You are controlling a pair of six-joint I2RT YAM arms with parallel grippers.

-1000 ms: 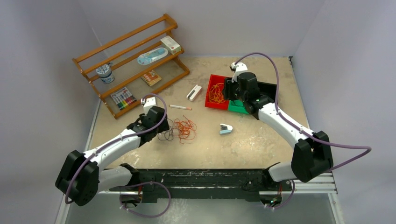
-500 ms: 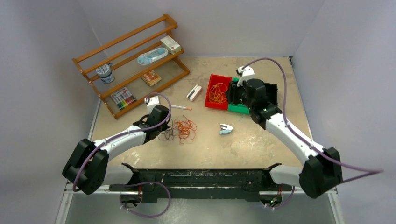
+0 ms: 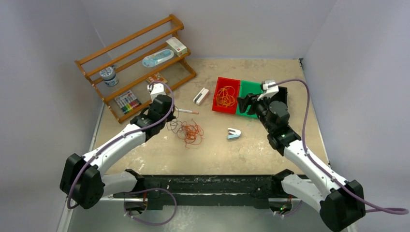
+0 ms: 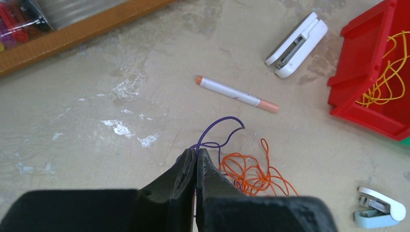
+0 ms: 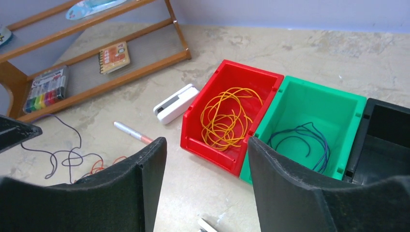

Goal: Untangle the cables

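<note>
Left wrist view showed the left hand (image 4: 196, 162) pinched fully closed on a dark purple cable (image 4: 220, 126) at lower centre of the frame. That cable looped out of the orange tangle (image 4: 251, 176) lying on the desk (image 4: 121, 121). Right wrist view showed the right hand (image 5: 207, 142) with its fingers wide apart, holding nothing. Task judged partly done: a yellow-orange cable (image 5: 227, 116) lay in the red bin (image 5: 241, 79) and a blue cable (image 5: 304, 137) in the green bin (image 5: 314, 96). The dark purple cable and orange tangle were not yet separated.
</note>
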